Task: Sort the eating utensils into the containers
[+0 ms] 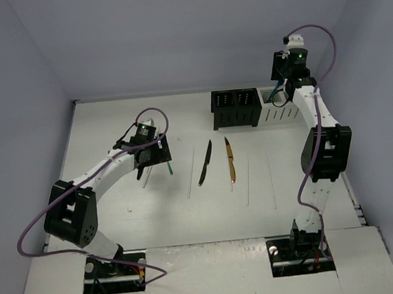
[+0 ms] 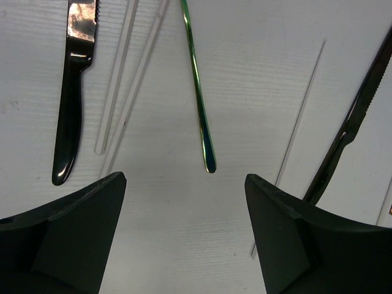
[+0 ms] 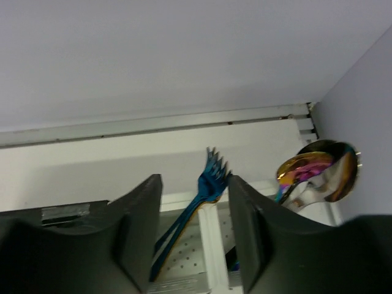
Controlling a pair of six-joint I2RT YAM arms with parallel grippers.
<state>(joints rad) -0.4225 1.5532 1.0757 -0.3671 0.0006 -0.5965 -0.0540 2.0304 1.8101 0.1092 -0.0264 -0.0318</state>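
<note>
The left gripper point(image 2: 185, 180) hangs released over the white table point(image 1: 154, 218), its two broad matte black fingers point(image 2: 73, 226) spread wide with nothing between them. Just beyond the gap lies an iridescent utensil handle point(image 2: 201, 104), thin and glossy green, ending in a rounded blue tip; its head is cut off by the frame. To one side rest a pair of slim, translucent white chopsticks point(image 2: 122, 79), lying close together, and past them a glossy black knife point(image 2: 70, 104) with a serrated blade. On the other side lie a single white chopstick point(image 2: 301, 104) and a second black knife point(image 2: 355, 119). Further out on the table, a gold knife point(image 1: 231, 159) lies flat.

The right gripper point(image 3: 194, 180) is up at the far edge over the white caddy point(image 3: 184, 263), its fingers parted and pinching nothing. Metallic blue forks point(image 3: 211, 174) lean tines-up in one perforated compartment, seen through the gap. Iridescent spoons point(image 3: 315, 171), with shiny gold and purple bowls, stand in the neighbouring compartment. The black caddy point(image 1: 235, 108) sits just beside the white one.
</note>
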